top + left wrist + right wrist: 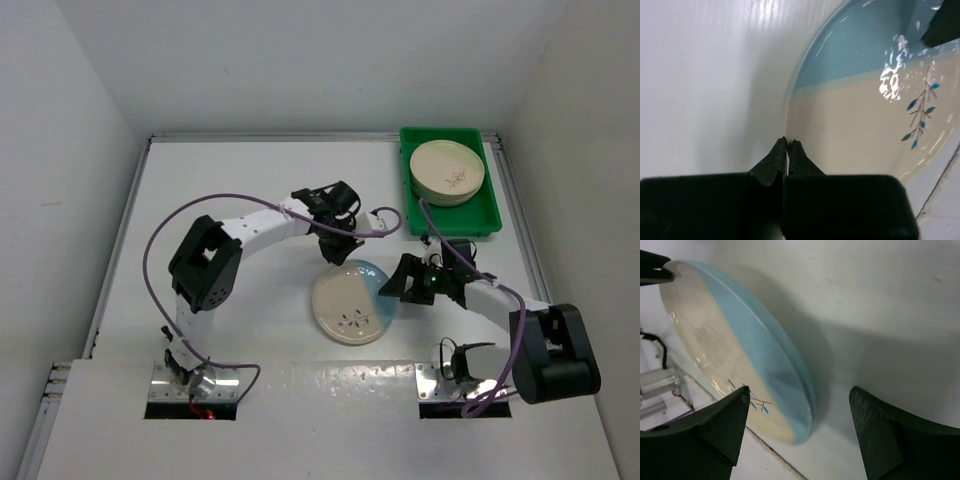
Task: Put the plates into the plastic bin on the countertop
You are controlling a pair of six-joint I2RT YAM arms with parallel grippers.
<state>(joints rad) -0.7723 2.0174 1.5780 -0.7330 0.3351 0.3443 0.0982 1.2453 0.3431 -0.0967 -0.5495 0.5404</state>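
Note:
A cream plate with a blue segment (352, 305) is at the middle of the white countertop (230, 180), tilted up on edge. My left gripper (335, 250) is shut on its far rim; in the left wrist view the gripper (789, 142) pinches the plate (860, 115). My right gripper (395, 287) is open at the plate's right edge. In the right wrist view the gripper (800, 390) straddles the lower rim of the plate (730, 345) without touching it. A stack of plates (447, 172) lies in the green plastic bin (490, 215) at the back right.
The bin's near end holds nothing. A thin metal rim (300, 137) edges the countertop, with white walls behind and at both sides. Purple cables loop along both arms. The arm bases sit at the near edge.

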